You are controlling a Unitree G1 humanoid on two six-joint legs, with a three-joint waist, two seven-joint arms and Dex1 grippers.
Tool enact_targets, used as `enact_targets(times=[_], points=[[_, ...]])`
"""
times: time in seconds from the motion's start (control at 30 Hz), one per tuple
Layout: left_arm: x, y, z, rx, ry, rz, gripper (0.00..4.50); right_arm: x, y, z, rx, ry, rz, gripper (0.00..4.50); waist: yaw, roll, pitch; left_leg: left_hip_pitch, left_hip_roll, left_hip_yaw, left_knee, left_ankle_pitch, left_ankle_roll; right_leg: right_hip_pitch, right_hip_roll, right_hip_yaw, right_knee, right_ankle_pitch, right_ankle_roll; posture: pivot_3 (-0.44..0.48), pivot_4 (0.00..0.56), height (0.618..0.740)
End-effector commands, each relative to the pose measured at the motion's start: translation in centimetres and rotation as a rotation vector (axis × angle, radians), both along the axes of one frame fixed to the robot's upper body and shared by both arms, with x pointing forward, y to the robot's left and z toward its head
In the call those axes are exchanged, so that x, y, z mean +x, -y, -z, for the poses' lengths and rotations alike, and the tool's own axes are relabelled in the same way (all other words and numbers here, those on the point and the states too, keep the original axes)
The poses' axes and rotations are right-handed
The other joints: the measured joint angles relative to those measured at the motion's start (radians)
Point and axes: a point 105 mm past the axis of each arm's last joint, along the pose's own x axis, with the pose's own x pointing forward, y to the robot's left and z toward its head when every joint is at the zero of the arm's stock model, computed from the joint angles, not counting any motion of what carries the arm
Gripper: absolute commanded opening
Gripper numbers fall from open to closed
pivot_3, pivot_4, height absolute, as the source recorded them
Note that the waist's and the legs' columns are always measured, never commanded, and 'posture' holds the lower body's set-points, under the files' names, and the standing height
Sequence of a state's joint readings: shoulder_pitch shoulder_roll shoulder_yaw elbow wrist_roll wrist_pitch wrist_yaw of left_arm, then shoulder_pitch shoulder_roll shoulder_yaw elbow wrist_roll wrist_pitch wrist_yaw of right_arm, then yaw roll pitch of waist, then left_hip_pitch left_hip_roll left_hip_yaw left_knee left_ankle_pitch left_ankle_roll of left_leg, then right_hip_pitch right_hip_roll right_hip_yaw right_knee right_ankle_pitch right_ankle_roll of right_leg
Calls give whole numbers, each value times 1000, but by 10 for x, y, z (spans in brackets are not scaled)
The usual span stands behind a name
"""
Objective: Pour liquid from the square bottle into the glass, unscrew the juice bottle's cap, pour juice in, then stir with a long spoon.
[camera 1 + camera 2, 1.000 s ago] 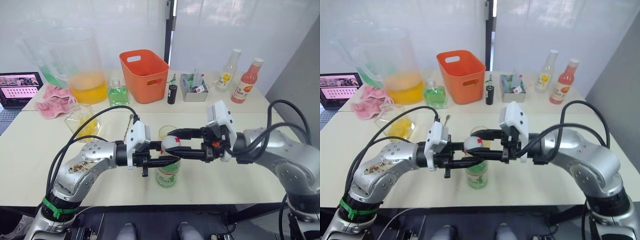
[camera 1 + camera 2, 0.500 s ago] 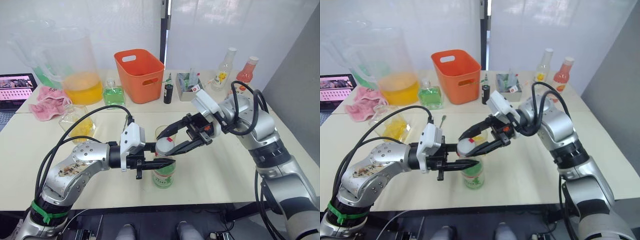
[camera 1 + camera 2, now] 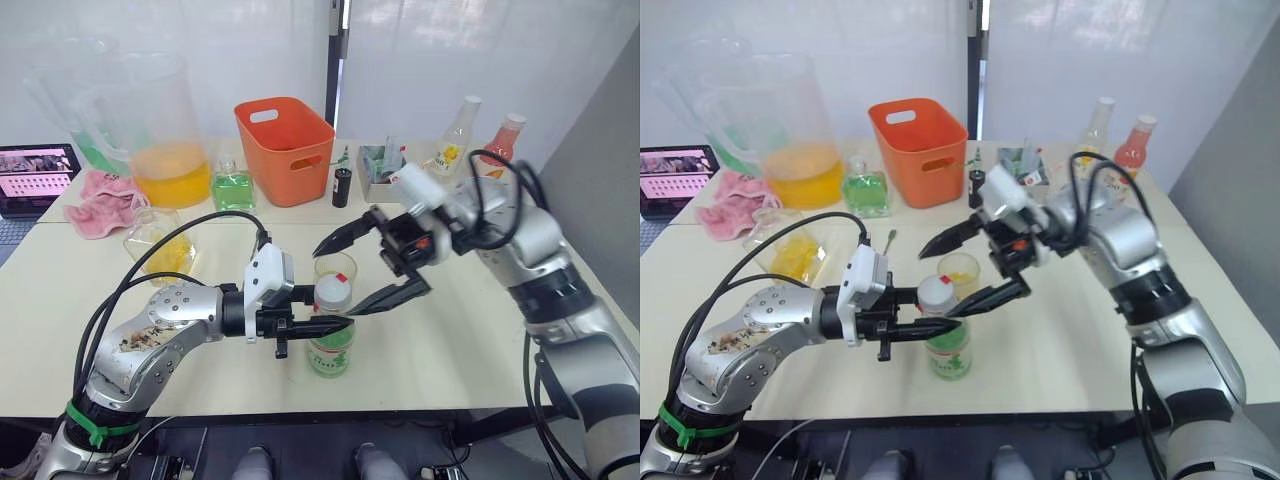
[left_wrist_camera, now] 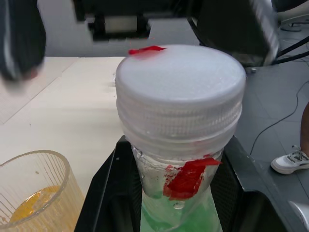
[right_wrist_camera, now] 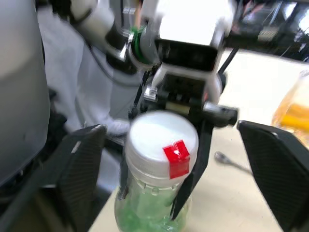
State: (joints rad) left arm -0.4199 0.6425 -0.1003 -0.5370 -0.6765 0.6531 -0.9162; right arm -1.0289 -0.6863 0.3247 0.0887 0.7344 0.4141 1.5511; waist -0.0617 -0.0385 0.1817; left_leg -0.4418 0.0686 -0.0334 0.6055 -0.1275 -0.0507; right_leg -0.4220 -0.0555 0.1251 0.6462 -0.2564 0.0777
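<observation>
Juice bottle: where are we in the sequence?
Done: the glass already holds yellow liquid. In hand: the left gripper grips the juice bottle by its neck, the cap still on, the right gripper open around it. Left: uncapping, pouring juice, stirring.

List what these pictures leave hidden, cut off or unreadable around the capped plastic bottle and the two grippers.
- Tall clear plastic juice bottle: in the head views the left gripper crosses its neck; the label text is too small to read.
- Small ribbed clear glass: cut off by the left wrist view's edges.
- White screw cap: whether it is loosened cannot be told.
- Right gripper: open wide, its fingers blurred in the right wrist view.
</observation>
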Motion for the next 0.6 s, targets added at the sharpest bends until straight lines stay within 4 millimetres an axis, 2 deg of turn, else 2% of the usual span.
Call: enact_targets(times=[0.03,0.2,0.4,0.6], points=[[-9,5,5,0,-43,35,1408,-9,7,-17,102,32,91,4462,3,0,0,0,0,0,0,0,0,0,0,0,0,0,0,0,150,740],[-5,5,6,-8,-52,20,1408,-17,18,-15,184,-3,309,4462,6,0,0,0,0,0,0,0,0,0,0,0,0,-1,0,0,150,740],[-3,7,6,-21,-58,29,1408,-38,19,0,196,-69,473,4462,15,0,0,0,0,0,1,0,0,0,0,0,0,-1,0,0,150,740],[3,10,6,-23,-59,38,1408,-45,17,6,198,-95,601,4462,17,0,0,0,-1,0,2,0,0,1,-1,1,-1,-3,-4,0,150,740]])
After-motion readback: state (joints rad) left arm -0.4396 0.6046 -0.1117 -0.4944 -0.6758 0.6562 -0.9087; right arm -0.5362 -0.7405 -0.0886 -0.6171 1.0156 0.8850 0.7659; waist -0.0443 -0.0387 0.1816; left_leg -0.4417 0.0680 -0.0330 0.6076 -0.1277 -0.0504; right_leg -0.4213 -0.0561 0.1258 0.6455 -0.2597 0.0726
